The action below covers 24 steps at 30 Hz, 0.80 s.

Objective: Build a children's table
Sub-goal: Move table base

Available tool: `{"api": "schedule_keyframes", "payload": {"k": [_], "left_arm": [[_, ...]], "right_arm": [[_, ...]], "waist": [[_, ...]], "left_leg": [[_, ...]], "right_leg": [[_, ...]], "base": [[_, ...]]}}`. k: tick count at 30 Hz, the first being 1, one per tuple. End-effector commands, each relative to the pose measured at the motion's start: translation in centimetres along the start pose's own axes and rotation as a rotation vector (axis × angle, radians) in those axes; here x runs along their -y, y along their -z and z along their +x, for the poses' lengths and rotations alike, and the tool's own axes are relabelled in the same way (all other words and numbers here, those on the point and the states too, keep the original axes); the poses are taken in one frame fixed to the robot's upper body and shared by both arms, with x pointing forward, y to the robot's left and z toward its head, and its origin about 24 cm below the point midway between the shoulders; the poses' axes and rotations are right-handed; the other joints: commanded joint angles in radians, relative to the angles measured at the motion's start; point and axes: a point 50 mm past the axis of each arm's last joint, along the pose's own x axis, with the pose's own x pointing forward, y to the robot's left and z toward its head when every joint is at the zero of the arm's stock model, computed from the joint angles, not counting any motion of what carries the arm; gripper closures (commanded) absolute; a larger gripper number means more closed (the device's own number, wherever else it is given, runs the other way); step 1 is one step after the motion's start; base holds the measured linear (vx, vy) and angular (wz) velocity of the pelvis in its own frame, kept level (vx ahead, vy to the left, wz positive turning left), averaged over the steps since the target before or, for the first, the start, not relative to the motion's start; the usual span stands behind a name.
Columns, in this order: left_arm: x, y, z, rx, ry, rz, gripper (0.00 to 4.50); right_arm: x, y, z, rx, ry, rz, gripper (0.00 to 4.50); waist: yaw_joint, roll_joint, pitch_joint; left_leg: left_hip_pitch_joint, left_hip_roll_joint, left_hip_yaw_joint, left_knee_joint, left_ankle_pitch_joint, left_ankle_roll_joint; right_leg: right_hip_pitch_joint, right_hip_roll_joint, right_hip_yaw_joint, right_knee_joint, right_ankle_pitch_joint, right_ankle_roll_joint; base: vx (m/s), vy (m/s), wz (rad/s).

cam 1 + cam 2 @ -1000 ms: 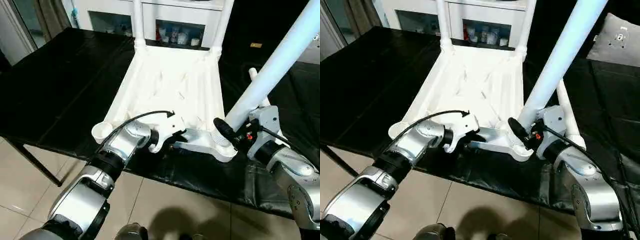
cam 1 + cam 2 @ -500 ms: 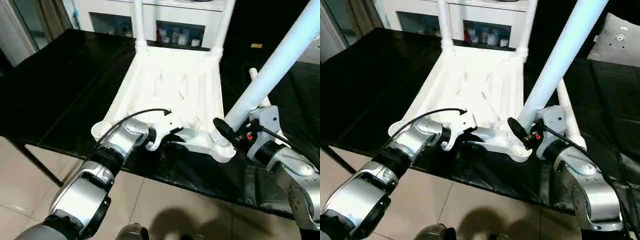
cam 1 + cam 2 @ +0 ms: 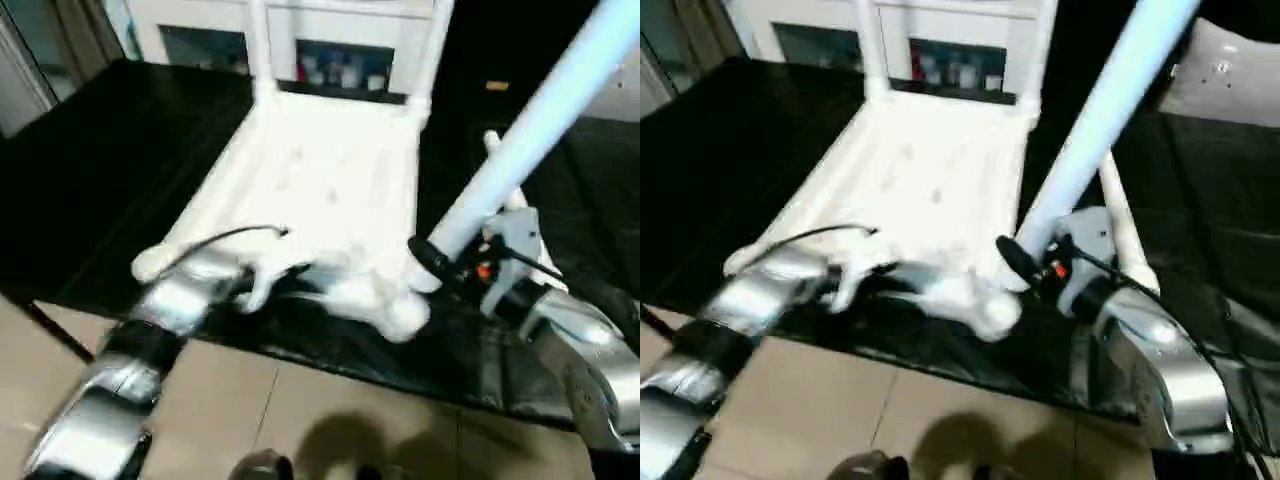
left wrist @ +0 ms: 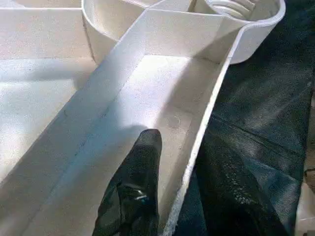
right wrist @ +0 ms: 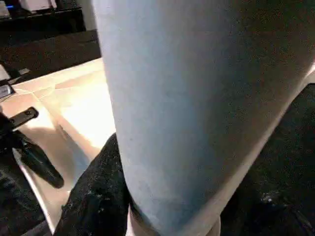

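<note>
**Legible markings: none found**

No text, label, brand, number or sign can be read on any surface. Small items behind the cabinet's (image 3: 345, 40) glass doors and a small tan patch (image 3: 497, 86) on the black surface are too blurred to make out.

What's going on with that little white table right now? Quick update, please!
Right end effector shut on table leg, at the near corner socket. Left end effector straddles tabletop near rim. Two far legs fitted. Fourth leg on black cloth.
</note>
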Motion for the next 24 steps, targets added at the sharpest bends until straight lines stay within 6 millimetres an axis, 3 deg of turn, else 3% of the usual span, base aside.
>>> {"api": "schedule_keyframes", "payload": {"k": [1,4,7,10,16,18,24], "left_arm": [[-0.8,-0.1,-0.9,-0.012,-0.114,-0.017,3.62],[-1.1,-0.4,-0.7,0.001,-0.176,-0.034,3.63],[-1.1,-1.0,-0.3,0.03,-0.214,-0.048,3.64],[-1.2,-1.6,0.1,0.061,-0.246,-0.047,3.65],[-1.8,-2.6,0.6,0.115,-0.285,-0.043,3.65],[-1.4,-2.9,0.7,0.153,-0.231,-0.034,3.09],[-0.9,-3.2,0.8,0.205,-0.164,-0.033,2.52]], "right_arm": [[0.0,-0.3,0.1,0.012,-0.015,-0.011,2.59],[-0.2,-0.2,0.2,0.01,-0.017,-0.009,2.59],[-0.2,-0.1,0.3,0.009,-0.015,-0.007,2.59],[-0.1,0.0,0.2,0.012,-0.003,0.003,2.59],[0.0,0.0,0.1,0.013,0.003,0.002,2.59],[0.1,0.0,0.0,0.013,0.006,-0.002,2.59],[0.3,-0.1,-0.4,0.009,0.012,-0.011,2.59]], "waist": [[0.006,-0.016,-0.072],[0.006,-0.019,-0.075],[0.005,-0.023,-0.074],[0.003,-0.024,-0.081],[0.004,-0.025,-0.091],[0.005,-0.028,-0.092],[0.01,-0.022,-0.089]], "left_leg": [[0.019,0.144,-0.066,-0.07,-0.117,0.075],[0.02,0.151,-0.07,-0.073,-0.12,0.075],[0.016,0.142,-0.066,-0.067,-0.124,0.07],[0.018,0.14,-0.065,-0.065,-0.11,0.075],[0.016,0.14,-0.064,-0.061,-0.072,0.095],[0.013,0.136,-0.063,-0.058,-0.064,0.1],[0.019,0.145,-0.064,-0.061,-0.081,0.095]], "right_leg": [[0.051,-0.191,0.1,-0.082,-0.228,-0.105],[0.052,-0.187,0.098,-0.08,-0.235,-0.098],[0.056,-0.193,0.098,-0.088,-0.274,-0.092],[0.056,-0.187,0.096,-0.091,-0.286,-0.077],[0.058,-0.184,0.095,-0.077,-0.191,-0.09],[0.06,-0.186,0.094,-0.079,-0.19,-0.086],[0.054,-0.184,0.095,-0.076,-0.177,-0.101]], "base": [[0.0,0.0,0.0],[0.0,0.0,0.0],[0.0,0.0,0.0],[0.0,0.0,0.0],[0.0,0.0,0.0],[0.0,0.0,0.0],[0.0,0.0,0.0]]}}
